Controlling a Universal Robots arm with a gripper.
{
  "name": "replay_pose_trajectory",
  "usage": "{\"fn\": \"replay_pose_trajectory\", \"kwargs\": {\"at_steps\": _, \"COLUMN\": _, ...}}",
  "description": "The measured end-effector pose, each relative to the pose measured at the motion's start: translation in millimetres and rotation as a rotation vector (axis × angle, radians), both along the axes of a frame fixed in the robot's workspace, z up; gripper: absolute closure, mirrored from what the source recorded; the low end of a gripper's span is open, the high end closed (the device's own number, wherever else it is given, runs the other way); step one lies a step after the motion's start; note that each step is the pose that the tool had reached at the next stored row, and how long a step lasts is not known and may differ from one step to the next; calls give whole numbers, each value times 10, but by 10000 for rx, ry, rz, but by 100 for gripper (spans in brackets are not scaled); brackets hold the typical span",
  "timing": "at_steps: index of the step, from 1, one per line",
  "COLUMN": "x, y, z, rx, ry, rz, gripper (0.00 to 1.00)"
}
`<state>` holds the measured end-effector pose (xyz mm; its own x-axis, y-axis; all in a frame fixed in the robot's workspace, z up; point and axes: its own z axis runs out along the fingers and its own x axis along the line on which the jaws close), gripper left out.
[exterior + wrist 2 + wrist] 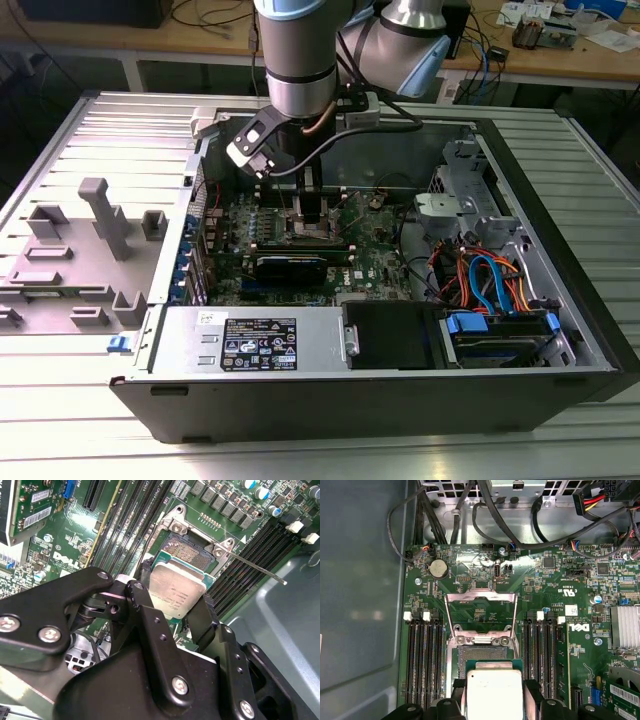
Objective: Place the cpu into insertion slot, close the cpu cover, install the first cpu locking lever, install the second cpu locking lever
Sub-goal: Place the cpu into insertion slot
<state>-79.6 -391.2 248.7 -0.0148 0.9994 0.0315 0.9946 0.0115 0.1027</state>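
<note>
Your pincer [493, 697] grips the cpu [177, 586] by 2 opposite edges over the insertion slot [186, 551]. Judged light, stiff, fragile underneath; hold edges only.

In the first wrist view the cpu [492, 690] is cut off by the picture's edge, and its side edges are covered by the fingers [532, 692]. Most of the slot [485, 652] is hidden behind it. In the second wrist view the cpu's side edges are partly masked by the fingers. In the exterior view the slot is screened by the arm [300, 60]; whether cpu and slot touch cannot be told.
</note>
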Motion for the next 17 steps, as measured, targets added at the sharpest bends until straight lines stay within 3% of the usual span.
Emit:
{"fn": "replay_pose_trajectory", "kwargs": {"at_steps": 7, "x": 0, "y": 1, "z": -13, "rx": 23, "ry": -2, "rz": -2, "gripper": 46}}
{"fn": "replay_pose_trajectory", "kwargs": {"at_steps": 9, "x": 0, "y": 0, "z": -54, "rx": 81, "ry": -1, "rz": -1, "gripper": 46}}
{"fn": "replay_pose_trajectory", "kwargs": {"at_steps": 12, "x": 1, "y": 5, "z": -113, "rx": 94, "ry": 0, "rz": 1, "gripper": 46}}
{"fn": "replay_pose_trajectory", "kwargs": {"at_steps": 14, "x": 0, "y": 24, "z": -143, "rx": 92, "ry": 1, "rz": 0, "gripper": 46}}
{"fn": "replay_pose_trajectory", "kwargs": {"at_steps": 17, "x": 2, "y": 95, "z": -213, "rx": 93, "ry": 0, "rz": 0, "gripper": 46}}
